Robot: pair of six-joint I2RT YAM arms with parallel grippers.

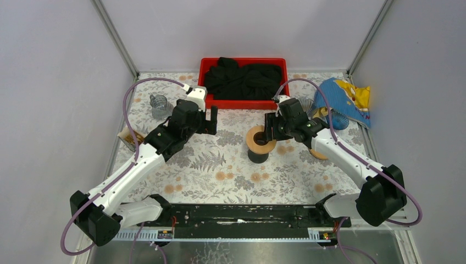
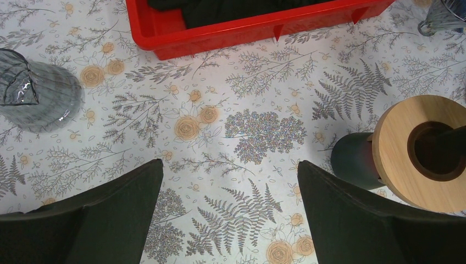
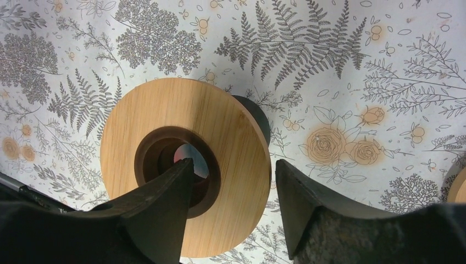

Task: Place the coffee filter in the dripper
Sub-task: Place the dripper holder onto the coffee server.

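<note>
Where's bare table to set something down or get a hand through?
Free: the floral cloth between both arms, nearer than the wooden ring; also the strip between red tray, left hand and ring. Crowded: back right, around right hand and blue bag.

The bench [image 1: 231, 165] wears a floral-printed cover. A red plastic tray [image 1: 247, 104] sits at its far edge. A clear ribbed glass cone [image 1: 158, 104] stands far left, a dark cylinder topped by a round wooden ring [image 1: 251, 142] near the middle, and a blue-and-yellow bag [image 1: 346, 96] far right.
</note>
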